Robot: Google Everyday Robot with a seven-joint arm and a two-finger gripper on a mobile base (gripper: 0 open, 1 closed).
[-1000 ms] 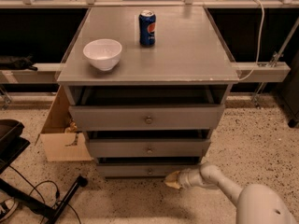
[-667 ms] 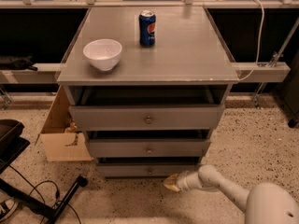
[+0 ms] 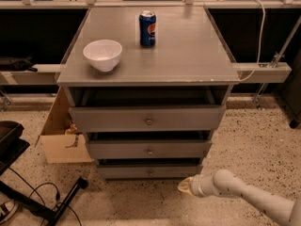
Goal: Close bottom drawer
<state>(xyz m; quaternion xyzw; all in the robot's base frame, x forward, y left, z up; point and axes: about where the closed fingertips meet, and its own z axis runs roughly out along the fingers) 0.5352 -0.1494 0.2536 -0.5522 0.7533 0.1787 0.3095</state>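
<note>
Grey bottom drawer (image 3: 149, 172) sits low, centre frame. The gripper (image 3: 185, 185) hangs just below its right end; whether it is open or closed is unclear.

Grey cabinet (image 3: 188, 55) with three drawers, all sticking out a bit. The white bowl (image 3: 102, 54) sits on top near the left edge, toward the front-left corner. The blue soda can (image 3: 147, 28) stands upright closer to the back edge, around the middle. The gripper (image 3: 185, 185) is down by the speckled floor (image 3: 254, 140), just beside the right end of the bottom drawer (image 3: 127, 172); can't tell if it's touching. A cardboard box (image 3: 63, 147) leans off the cabinet's left side.
</note>
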